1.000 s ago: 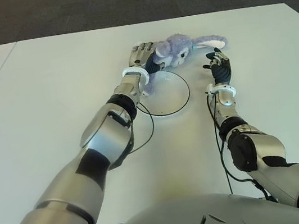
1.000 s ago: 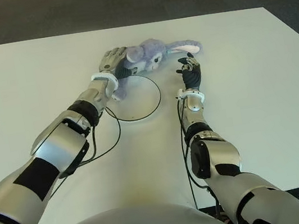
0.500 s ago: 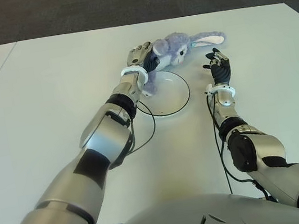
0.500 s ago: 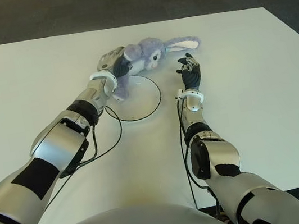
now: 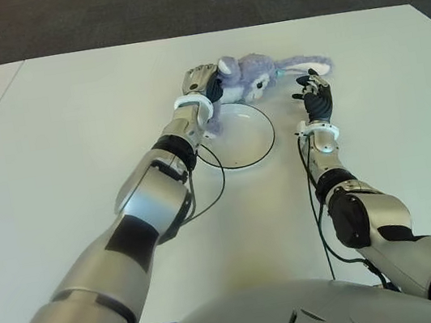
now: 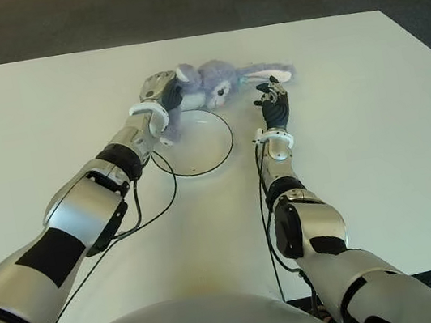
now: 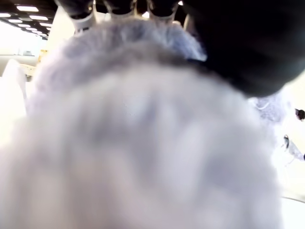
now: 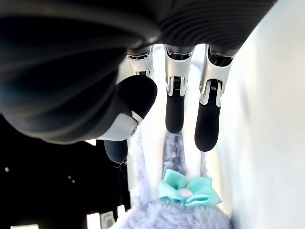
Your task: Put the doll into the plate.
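A big white tabletop (image 5: 56,137) fills most of the scene, and past its far edge there is a dark grey floor (image 5: 174,4) like carpet. A thin line runs across the tabletop's left corner, like a seam. On the tabletop lies a flat white plate (image 5: 244,136) with a dark rim. The doll (image 5: 249,86) is a soft purple bunny with long ears and a small green bow. It sits at the far edge of the plate, partly over the rim, with its ears stretching away to the right. The left robot hand (image 5: 201,78) is at the far left side of the plate, and its fingers are wrapped around the doll's body. In the left wrist view, purple fur fills almost everything. The right robot hand (image 5: 315,92) is to the right of the plate, close to the doll's ears. Its fingers (image 8: 208,121) are partly curled, and it holds nothing. A thin black cable (image 5: 215,182) loops on the tabletop beside the near left side of the plate.
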Tool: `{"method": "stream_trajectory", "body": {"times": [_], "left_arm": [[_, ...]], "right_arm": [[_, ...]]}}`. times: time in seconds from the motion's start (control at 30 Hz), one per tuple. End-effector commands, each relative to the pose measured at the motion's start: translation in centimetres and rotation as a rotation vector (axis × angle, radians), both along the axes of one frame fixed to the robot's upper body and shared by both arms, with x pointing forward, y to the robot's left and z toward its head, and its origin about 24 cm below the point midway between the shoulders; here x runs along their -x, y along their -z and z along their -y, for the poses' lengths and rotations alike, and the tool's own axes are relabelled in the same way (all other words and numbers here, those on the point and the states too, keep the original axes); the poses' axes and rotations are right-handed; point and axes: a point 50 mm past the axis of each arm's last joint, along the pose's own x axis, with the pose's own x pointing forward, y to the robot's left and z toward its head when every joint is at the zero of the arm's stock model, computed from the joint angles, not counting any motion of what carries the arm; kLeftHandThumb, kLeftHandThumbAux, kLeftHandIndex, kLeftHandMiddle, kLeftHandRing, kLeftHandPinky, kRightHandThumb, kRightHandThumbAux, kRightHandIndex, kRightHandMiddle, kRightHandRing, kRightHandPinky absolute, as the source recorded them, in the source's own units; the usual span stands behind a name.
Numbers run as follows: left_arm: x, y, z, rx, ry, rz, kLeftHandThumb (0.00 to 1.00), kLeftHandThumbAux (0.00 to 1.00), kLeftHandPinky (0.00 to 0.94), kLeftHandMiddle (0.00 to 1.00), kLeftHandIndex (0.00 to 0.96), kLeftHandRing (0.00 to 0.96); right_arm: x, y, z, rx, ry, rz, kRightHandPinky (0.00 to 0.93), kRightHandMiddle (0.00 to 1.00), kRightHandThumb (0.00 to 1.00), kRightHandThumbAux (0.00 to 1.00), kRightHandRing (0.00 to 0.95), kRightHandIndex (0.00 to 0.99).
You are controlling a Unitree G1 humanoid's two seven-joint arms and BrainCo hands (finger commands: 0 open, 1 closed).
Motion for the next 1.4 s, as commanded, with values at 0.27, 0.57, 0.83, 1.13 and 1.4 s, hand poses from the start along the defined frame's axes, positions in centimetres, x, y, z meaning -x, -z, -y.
{"method": "stream_trajectory", "body": {"times": [0.27,0.57,0.83,1.13,1.4], "left_arm": [[3.1,6.5,-2.5,-0.011,-0.118,-0.247,0.744,0.690,0.779,0.780,0.443,0.773],[2.8,6.2,-2.5,-0.005,-0.124,-0.235,0.743,0.692,0.829,0.811,0.443,0.799],[1.6,4.2,-2.2,-0.001,-0.119,-0.172,0.741,0.693,0.830,0.818,0.442,0.807],[0.1,1.4,-2.0,-0.030,-0.086,-0.064,0.735,0.694,0.809,0.809,0.441,0.799],[-0.6,-0.8,-1.4,-0.030,-0.047,0.045,0.731,0.695,0.790,0.800,0.441,0.791]], "right_arm": [[10.4,11.3,-2.9,-0.174,0.032,-0.471,0.421,0.092,1.000,0.701,0.290,0.433],[10.3,11.3,-2.9,-0.178,0.037,-0.474,0.421,0.092,1.000,0.701,0.290,0.432],[10.2,11.3,-3.0,-0.193,0.040,-0.474,0.421,0.091,1.000,0.701,0.297,0.433],[10.1,11.2,-3.0,-0.193,0.034,-0.473,0.422,0.082,1.000,0.701,0.302,0.434],[10.0,11.2,-2.9,-0.192,0.026,-0.486,0.421,0.075,1.000,0.702,0.308,0.432]]}}
